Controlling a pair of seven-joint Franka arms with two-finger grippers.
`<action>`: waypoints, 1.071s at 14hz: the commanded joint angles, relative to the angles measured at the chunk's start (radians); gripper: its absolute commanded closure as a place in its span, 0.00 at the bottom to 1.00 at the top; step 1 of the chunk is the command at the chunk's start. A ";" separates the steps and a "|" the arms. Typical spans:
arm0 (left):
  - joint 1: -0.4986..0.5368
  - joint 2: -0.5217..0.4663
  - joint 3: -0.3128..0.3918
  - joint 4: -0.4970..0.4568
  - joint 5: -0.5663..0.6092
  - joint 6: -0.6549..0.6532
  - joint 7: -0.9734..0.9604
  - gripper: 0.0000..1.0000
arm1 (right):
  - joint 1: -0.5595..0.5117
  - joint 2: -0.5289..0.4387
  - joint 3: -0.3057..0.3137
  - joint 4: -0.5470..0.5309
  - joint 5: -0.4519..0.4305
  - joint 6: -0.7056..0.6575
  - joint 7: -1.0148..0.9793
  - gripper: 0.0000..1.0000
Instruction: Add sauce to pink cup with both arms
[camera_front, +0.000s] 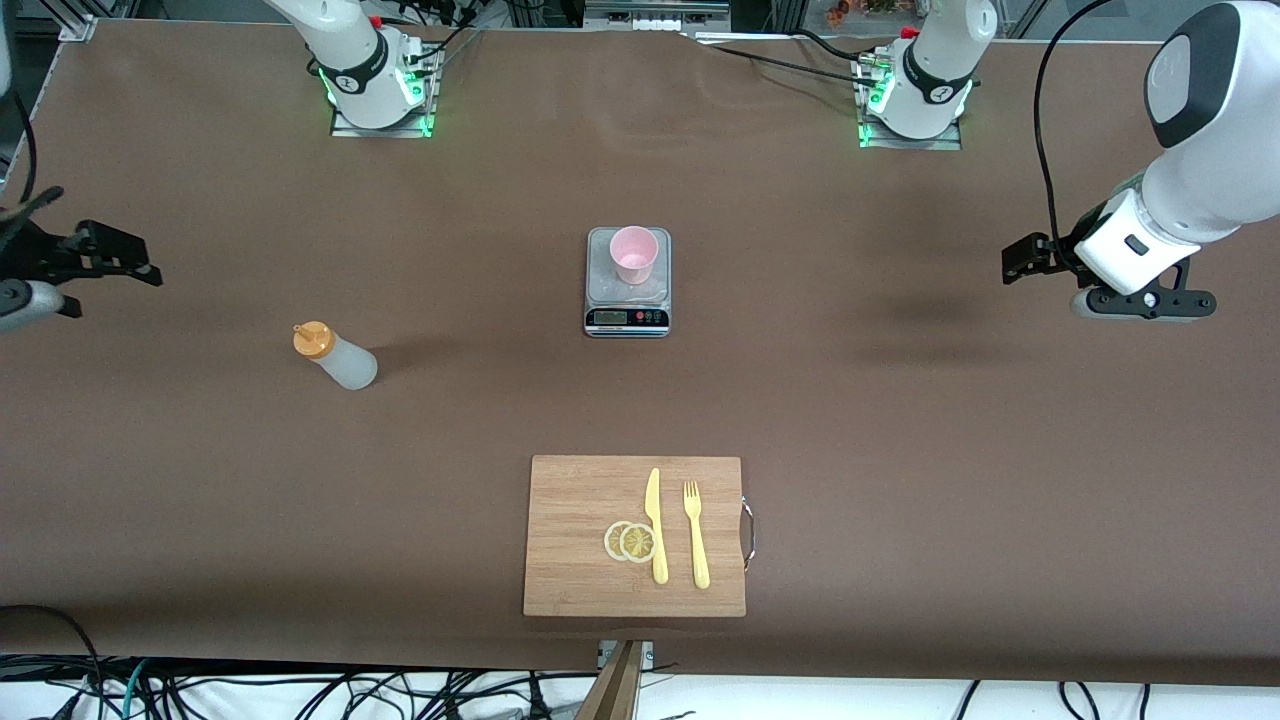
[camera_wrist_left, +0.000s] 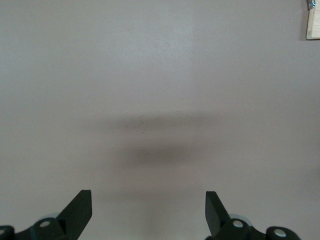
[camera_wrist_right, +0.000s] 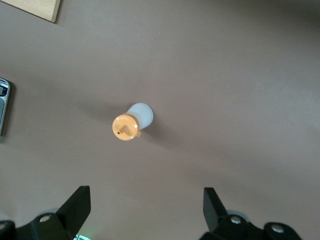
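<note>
The pink cup (camera_front: 634, 253) stands upright on a small kitchen scale (camera_front: 627, 318) at mid-table. The sauce bottle (camera_front: 335, 356), whitish with an orange cap, stands upright toward the right arm's end, somewhat nearer the front camera than the cup. Seen from above, the bottle (camera_wrist_right: 132, 121) lies well clear of my right gripper (camera_wrist_right: 146, 205), which hangs open and empty over bare table (camera_front: 30, 298). At the left arm's end my left gripper (camera_front: 1143, 305) is also open and empty (camera_wrist_left: 149, 207), with only brown table under it.
A wooden cutting board (camera_front: 570, 540) lies close to the table's front edge with a yellow knife (camera_front: 655, 525), a yellow fork (camera_front: 695, 535) and two lemon slices (camera_front: 630, 541) on it. Its corner shows in both wrist views (camera_wrist_left: 313, 22) (camera_wrist_right: 35, 7).
</note>
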 joint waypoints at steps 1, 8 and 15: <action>0.005 -0.006 -0.005 0.003 0.027 -0.003 -0.007 0.00 | -0.013 -0.091 0.038 -0.100 -0.059 0.025 0.060 0.00; 0.005 -0.006 -0.005 0.003 0.027 -0.003 -0.007 0.00 | -0.028 -0.164 0.140 -0.184 -0.079 -0.011 0.425 0.00; 0.003 -0.006 -0.005 0.007 0.025 -0.003 -0.007 0.00 | -0.033 -0.126 0.152 -0.164 -0.076 -0.011 0.430 0.00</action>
